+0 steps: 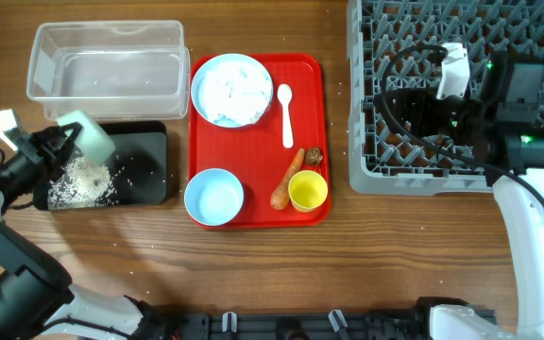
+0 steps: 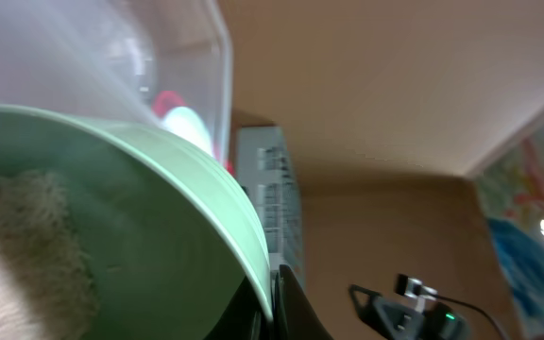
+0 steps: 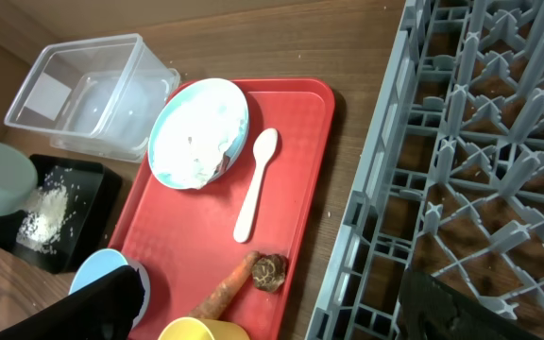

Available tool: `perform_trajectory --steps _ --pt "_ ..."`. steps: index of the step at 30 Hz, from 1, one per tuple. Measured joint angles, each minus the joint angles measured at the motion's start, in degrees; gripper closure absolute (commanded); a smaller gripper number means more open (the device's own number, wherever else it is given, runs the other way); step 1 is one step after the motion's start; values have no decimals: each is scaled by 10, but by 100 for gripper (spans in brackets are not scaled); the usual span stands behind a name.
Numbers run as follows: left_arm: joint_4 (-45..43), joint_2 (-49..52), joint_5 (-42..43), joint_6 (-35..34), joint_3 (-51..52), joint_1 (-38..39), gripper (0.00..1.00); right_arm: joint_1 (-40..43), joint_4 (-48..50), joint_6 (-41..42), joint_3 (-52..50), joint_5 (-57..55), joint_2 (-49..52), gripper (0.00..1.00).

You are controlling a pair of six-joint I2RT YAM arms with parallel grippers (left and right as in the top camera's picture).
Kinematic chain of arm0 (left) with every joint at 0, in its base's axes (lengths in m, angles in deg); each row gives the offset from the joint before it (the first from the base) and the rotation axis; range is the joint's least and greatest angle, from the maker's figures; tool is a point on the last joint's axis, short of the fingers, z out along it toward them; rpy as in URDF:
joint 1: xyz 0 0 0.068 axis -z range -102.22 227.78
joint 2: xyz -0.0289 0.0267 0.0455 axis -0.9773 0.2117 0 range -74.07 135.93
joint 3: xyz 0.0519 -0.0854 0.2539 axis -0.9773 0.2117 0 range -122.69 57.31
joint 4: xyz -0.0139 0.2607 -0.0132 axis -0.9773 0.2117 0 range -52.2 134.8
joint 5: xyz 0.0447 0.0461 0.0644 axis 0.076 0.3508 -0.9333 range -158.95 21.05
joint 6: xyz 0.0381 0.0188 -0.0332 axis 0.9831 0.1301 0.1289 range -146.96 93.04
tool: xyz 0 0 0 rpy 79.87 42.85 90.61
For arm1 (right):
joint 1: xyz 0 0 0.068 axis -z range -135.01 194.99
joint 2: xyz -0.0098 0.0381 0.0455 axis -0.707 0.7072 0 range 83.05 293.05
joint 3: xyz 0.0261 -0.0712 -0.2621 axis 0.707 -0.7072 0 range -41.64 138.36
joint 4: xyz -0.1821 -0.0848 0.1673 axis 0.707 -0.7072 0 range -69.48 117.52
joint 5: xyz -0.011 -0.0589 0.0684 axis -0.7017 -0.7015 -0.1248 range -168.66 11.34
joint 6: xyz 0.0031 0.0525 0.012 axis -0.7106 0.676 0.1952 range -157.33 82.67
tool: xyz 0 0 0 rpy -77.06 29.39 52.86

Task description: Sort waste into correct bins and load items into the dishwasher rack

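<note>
While my left gripper (image 1: pixel 66 143) pinches the tipped bowl (image 1: pixel 87 135), its rice (image 1: pixel 81 181) lies directly beneath in the black tray (image 1: pixel 149 162).

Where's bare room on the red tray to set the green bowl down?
Bare red tray between plate and blue bowl, left of the spoon. Crowded lower right: carrot, brown lump, yellow cup.
</note>
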Motion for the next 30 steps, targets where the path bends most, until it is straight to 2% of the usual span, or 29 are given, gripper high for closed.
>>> perform_trajectory --steps 5,13,15,21,25,28,30 --pt "0 0 47 -24 0 0 96 0 0 0 0 0 0 10" --pt "1 0 53 -135 0 0 96 0 -8 0 0 0 0 10" --pt "29 0 53 -172 0 -1 96 0 -12 0 0 0 0 10" --pt "2 -12 6 -180 0 7 96 0 -16 0 0 0 0 10" --pt "-50 -143 -56 -181 0 113 96 0 -16 0 0 0 0 10" --pt "-53 -219 -162 -181 0 223 96 0 -16 0 0 -4 0 10" --pt "-54 -232 -273 -180 0 334 96 0 -16 0 0 -6 0 10"
